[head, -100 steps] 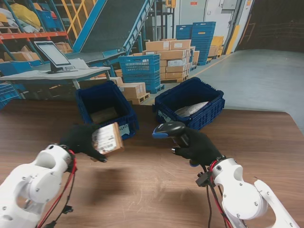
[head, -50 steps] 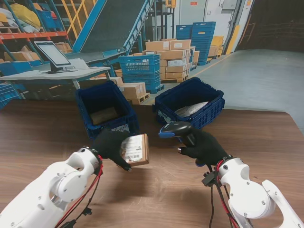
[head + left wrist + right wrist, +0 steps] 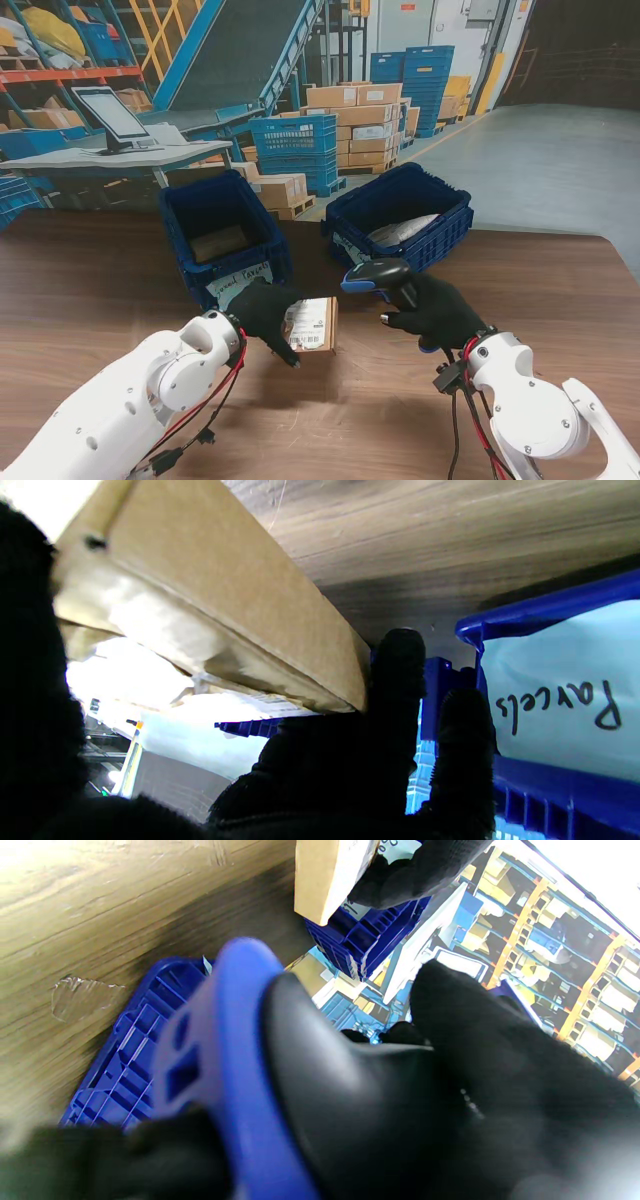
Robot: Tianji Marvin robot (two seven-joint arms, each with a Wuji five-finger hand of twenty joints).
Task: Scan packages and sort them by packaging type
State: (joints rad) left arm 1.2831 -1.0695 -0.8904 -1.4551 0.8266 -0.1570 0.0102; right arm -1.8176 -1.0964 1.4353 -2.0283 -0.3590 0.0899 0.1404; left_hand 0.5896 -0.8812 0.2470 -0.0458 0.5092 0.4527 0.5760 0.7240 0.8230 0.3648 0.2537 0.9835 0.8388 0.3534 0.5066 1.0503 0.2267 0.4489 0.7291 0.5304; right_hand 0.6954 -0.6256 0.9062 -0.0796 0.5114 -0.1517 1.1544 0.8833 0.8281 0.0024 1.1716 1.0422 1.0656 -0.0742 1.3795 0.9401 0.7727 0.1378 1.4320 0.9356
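Observation:
My left hand [image 3: 263,309], in a black glove, is shut on a small cardboard box [image 3: 312,325] with a white label facing me, held just over the table's middle. The box's brown side [image 3: 240,595] fills the left wrist view, with gloved fingers [image 3: 395,680] against its edge. My right hand [image 3: 435,312] is shut on a black and blue barcode scanner [image 3: 375,274], whose head points left at the box from a short gap. In the right wrist view the scanner [image 3: 280,1065] looms large and the box [image 3: 325,875] shows beyond it.
Two blue crates stand at the table's far side. The left crate [image 3: 185,250] has a handwritten label and a brown parcel inside. The right crate [image 3: 440,235] holds a grey soft bag [image 3: 400,230]. The wooden table [image 3: 560,300] stretches to the right. Warehouse shelves and boxes lie behind.
My left hand has carried the box to the right, toward the scanner, and turned its label more upward. The right hand with the scanner has shifted slightly right and nearer to me.

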